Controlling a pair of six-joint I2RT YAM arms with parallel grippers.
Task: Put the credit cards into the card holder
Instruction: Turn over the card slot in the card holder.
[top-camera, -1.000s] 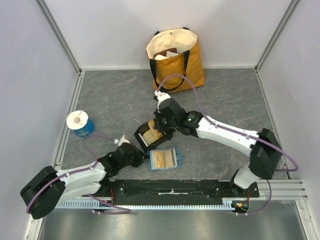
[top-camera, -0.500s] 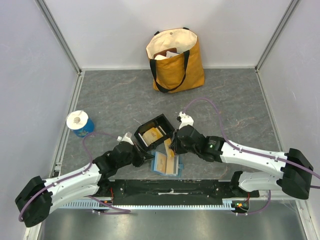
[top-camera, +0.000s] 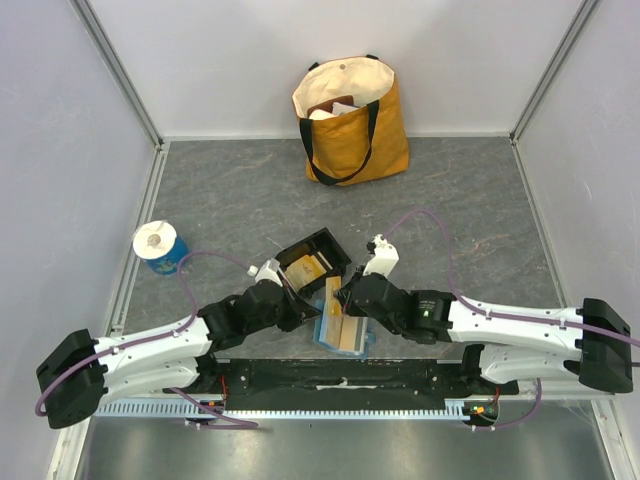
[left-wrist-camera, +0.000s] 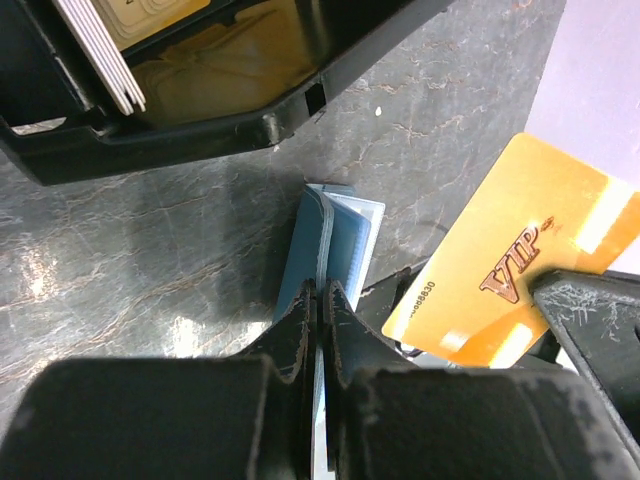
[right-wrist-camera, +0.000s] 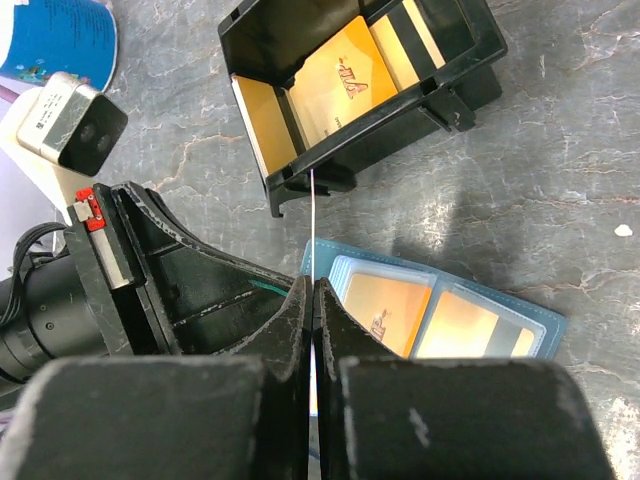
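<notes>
**Two grippers meet over an open card holder, one holding a gold VIP card**

The gold card (left-wrist-camera: 510, 268) carries "VIP" in dark red-brown slanted letters, with a row of small digits near its lower edge that cannot be read with certainty. The right gripper (right-wrist-camera: 312, 290) has its jaws pressed fully together on this card, which its own camera sees edge-on as a thin pale line. The card hangs just above the card holder (right-wrist-camera: 440, 318), near its left side.

The teal-blue card holder lies open on the grey table (top-camera: 460, 200), near the arm bases. Two clear pockets each show a gold-orange card. The left gripper (left-wrist-camera: 322, 295) is clamped tight on the holder's left edge, jaws nearly touching.

Just beyond the holder sits a black tray (right-wrist-camera: 455, 85). It holds more gold cards (right-wrist-camera: 340, 80), one also marked "VIP".

A blue printed container (top-camera: 160, 248) stands far left. A mustard-and-cream tote bag (top-camera: 350, 120) stands against the far wall.
</notes>
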